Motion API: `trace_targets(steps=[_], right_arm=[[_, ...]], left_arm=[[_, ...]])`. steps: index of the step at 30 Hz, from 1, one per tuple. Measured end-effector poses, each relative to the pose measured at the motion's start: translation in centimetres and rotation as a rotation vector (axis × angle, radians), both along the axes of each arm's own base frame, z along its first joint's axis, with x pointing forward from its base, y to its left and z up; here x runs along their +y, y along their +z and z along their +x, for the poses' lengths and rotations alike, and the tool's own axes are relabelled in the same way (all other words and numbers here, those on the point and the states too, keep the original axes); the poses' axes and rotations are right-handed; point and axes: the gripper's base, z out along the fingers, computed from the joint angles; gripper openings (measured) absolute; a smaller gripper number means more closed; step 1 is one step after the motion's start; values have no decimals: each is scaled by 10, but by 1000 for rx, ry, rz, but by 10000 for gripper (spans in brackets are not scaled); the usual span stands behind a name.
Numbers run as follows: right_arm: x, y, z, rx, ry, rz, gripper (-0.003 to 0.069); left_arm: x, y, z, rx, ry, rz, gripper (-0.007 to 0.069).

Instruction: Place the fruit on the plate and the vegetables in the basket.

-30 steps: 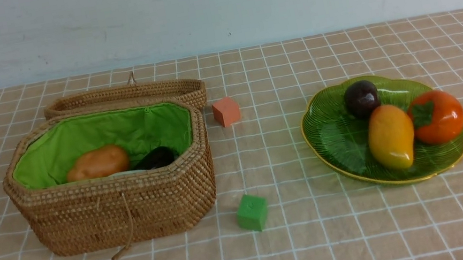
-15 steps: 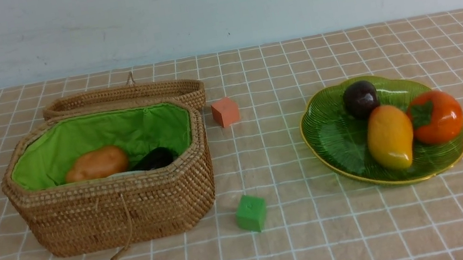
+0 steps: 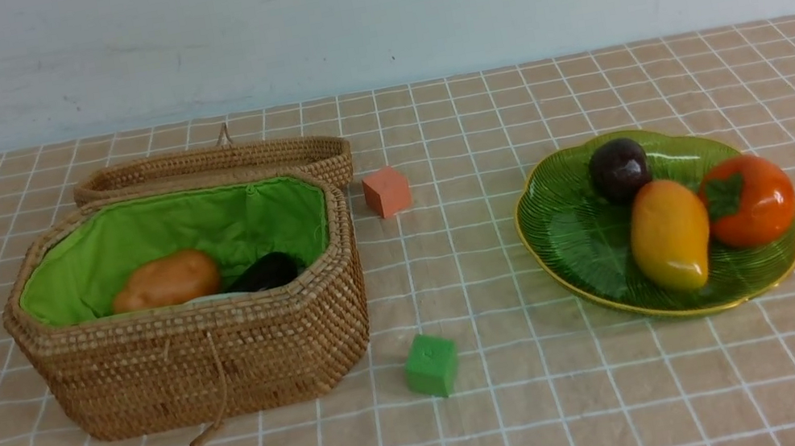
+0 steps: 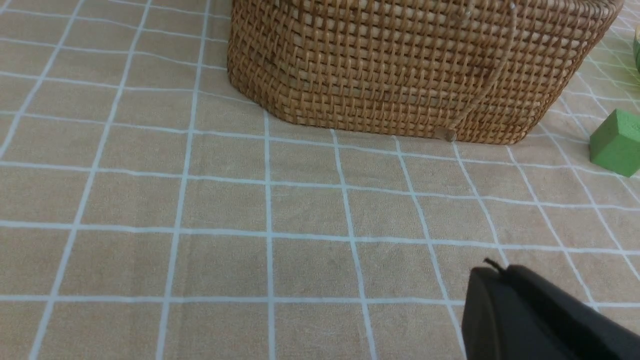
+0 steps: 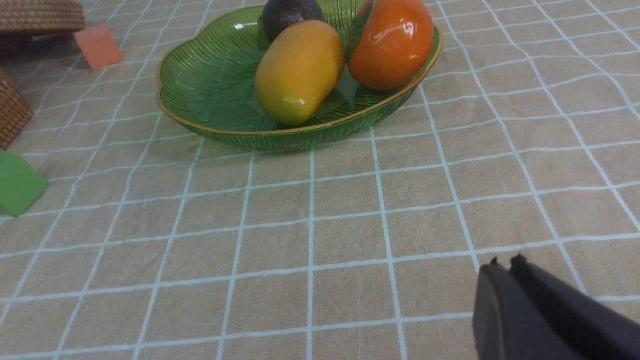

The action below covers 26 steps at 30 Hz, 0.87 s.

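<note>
Staying put since the earlier frame: basket [image 3: 203, 372], holding one potato [image 3: 166, 280], one eggplant [image 3: 270, 271], one mostly hidden white radish [image 3: 218, 296]; plate [image 3: 583, 255], bearing one mangosteen [image 3: 619, 171], one mango [image 3: 669, 235], one persimmon [image 3: 755, 199]. Orange cube [image 3: 387, 191], green cube [image 3: 432, 366] sitting between. Left gripper [image 4: 496, 266], right gripper [image 5: 506, 261] staying clenched.

And here's the left gripper [image 4: 502, 265], just its dark front end showing in the left wrist view: jaws shut, the two slim tips drawn in side by side, one partly covering the other. Over to the right gripper [image 5: 507, 262], and it's nearly a match! Dark again, narrow again, its jaws together too, with both small points showing right beside each other in the right wrist view. Each pair tapers towards its tips, the broader part of the jaws running out past the frame's edge. Both look a little soft in focus, and how the arms bend behind them can't be told.
</note>
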Motion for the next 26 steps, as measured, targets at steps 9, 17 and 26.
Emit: trace_targets(steps=[9,17,26], right_arm=[[0,0,0,0,0,0,35],[0,0,0,0,0,0,45],[0,0,0,0,0,0,49]], left_arm=[[0,0,0,0,0,-1,-13],[0,0,0,0,0,-1,-13],[0,0,0,1,1,-3,-8]])
